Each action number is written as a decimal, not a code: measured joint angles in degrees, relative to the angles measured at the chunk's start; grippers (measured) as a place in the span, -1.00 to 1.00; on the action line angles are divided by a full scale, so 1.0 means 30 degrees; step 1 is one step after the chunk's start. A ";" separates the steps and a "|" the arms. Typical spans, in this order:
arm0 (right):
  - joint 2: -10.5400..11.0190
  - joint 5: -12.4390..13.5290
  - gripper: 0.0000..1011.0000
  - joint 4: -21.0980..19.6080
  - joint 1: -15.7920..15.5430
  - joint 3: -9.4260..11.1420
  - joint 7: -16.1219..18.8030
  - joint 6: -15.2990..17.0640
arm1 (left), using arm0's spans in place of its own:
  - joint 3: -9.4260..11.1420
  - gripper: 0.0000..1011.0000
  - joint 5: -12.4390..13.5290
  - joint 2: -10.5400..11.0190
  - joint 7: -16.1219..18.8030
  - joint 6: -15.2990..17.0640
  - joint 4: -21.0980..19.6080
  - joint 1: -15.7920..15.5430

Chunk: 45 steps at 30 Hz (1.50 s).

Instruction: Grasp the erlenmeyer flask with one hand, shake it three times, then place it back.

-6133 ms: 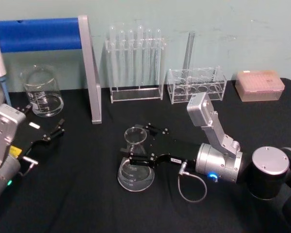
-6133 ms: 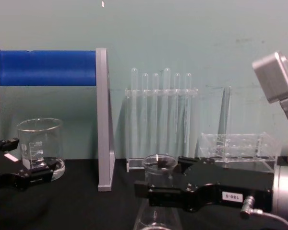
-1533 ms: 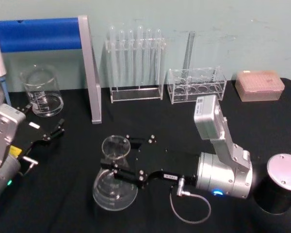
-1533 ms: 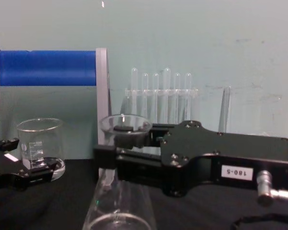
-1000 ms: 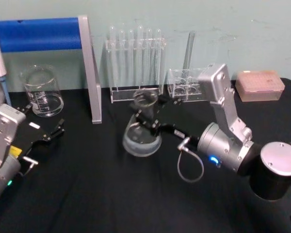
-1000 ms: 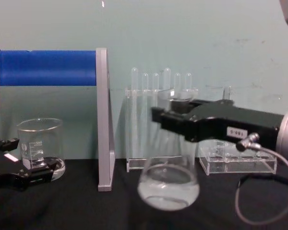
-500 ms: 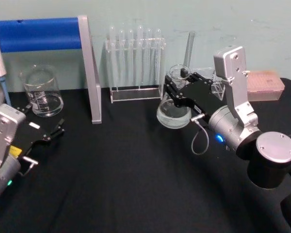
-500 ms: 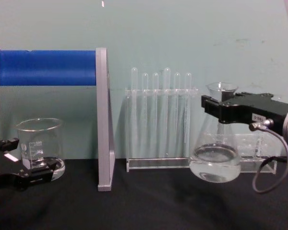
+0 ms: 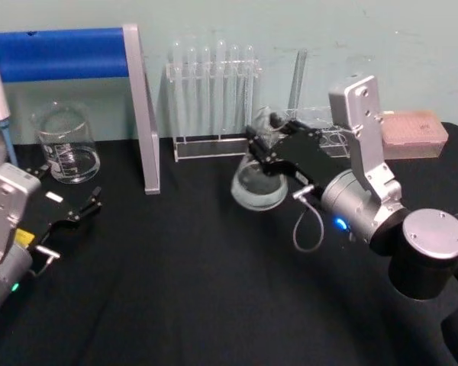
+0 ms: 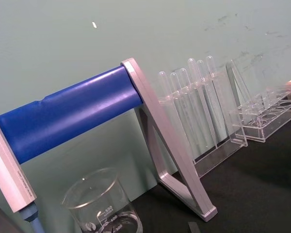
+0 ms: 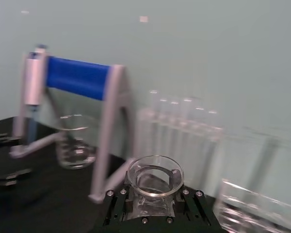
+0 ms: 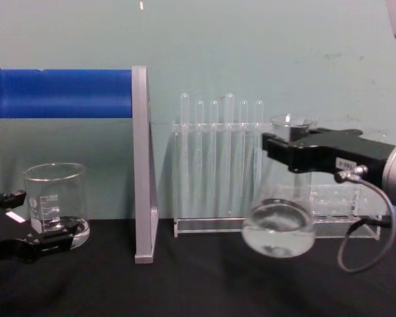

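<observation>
Our black two-jaw right gripper (image 12: 285, 144) has its fingers clamped on the narrow neck of the clear glass cone-shaped flask (image 12: 278, 228). It holds the flask slightly tilted in the air above the black table (image 9: 175, 290). We judge that short, firm swings will keep the liquid low. Our left gripper (image 9: 67, 191) rests spread and empty. We count one flask, one cylindrical glass beaker (image 9: 65, 145) and seven test tubes (image 12: 213, 158).
</observation>
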 joint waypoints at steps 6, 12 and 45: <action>0.0583 0.0599 -0.10 -0.1094 -0.0604 -0.0546 0.2579 -0.0022 | 0.0000 0.98 0.0000 0.0000 0.0000 0.0000 0.0000 0.0002; 0.1313 0.1236 -0.10 -0.2026 -0.1077 -0.1267 0.4565 -0.0090 | 0.0001 0.98 0.0000 0.0000 0.0000 0.0000 0.0000 0.0001; 0.4111 0.3683 -0.10 -0.3230 -0.0719 -0.3512 0.8266 -0.1272 | 0.0001 0.98 0.0000 0.0000 0.0000 0.0000 0.0000 0.0001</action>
